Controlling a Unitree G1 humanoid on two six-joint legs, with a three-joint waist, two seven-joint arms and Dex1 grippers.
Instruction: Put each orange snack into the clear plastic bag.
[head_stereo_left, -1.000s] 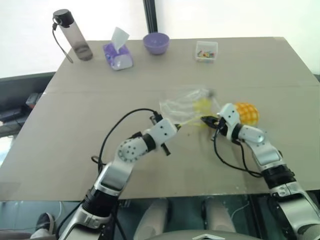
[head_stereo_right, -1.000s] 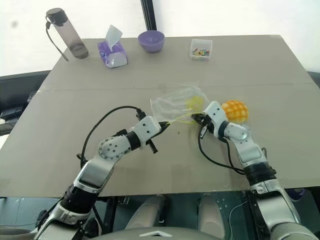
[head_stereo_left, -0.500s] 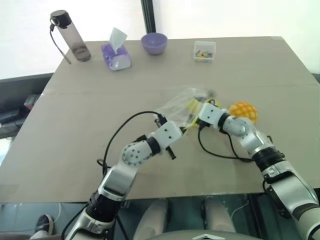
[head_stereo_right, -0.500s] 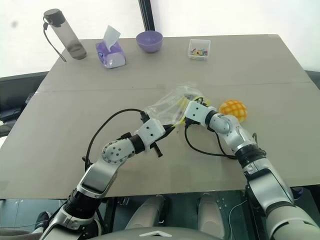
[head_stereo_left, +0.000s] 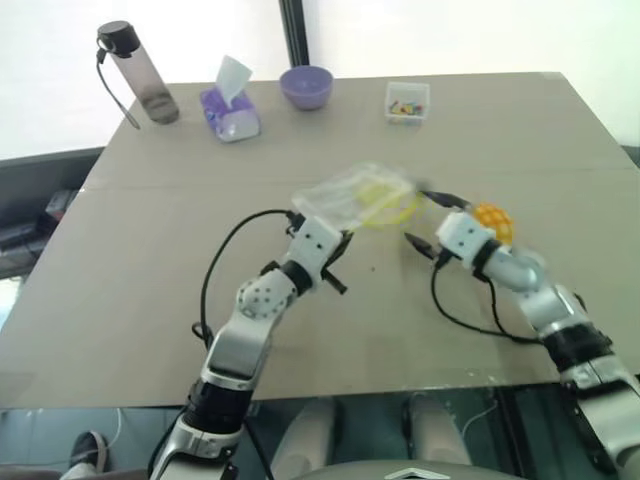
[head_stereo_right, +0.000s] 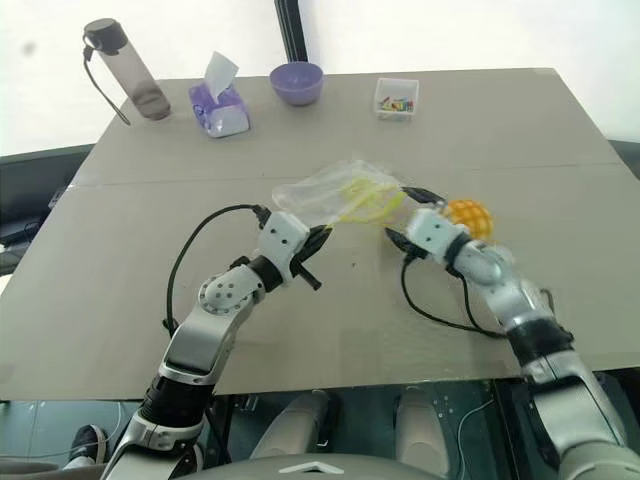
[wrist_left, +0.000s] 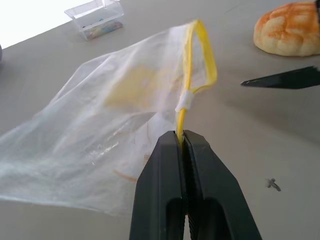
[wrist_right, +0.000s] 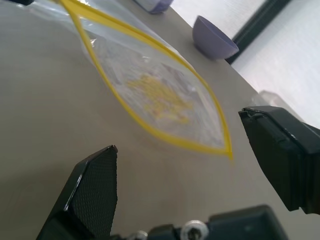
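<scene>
Left wrist view: the clear plastic bag (wrist_left: 115, 115) is seen lifted at its yellow seal strip (wrist_left: 200, 65), which is pinched between the clenched fingers (wrist_left: 192, 175) of the left gripper (head_stereo_left: 333, 250), apparently so that the mouth is kept raised and gaping toward the snack. The orange snack (head_stereo_left: 494, 221) is left on the counter (head_stereo_left: 150, 240), just beyond the right gripper (head_stereo_left: 428, 220), outside the bag. The right gripper's fingers (wrist_right: 95, 185) are spread wide and empty, facing the bag's open mouth, probably freed to fetch the snack. Compared with a second ago, the seal strip has been released by the right gripper, which has drawn back toward the snack, and the bag has been carried slightly up and away from it
</scene>
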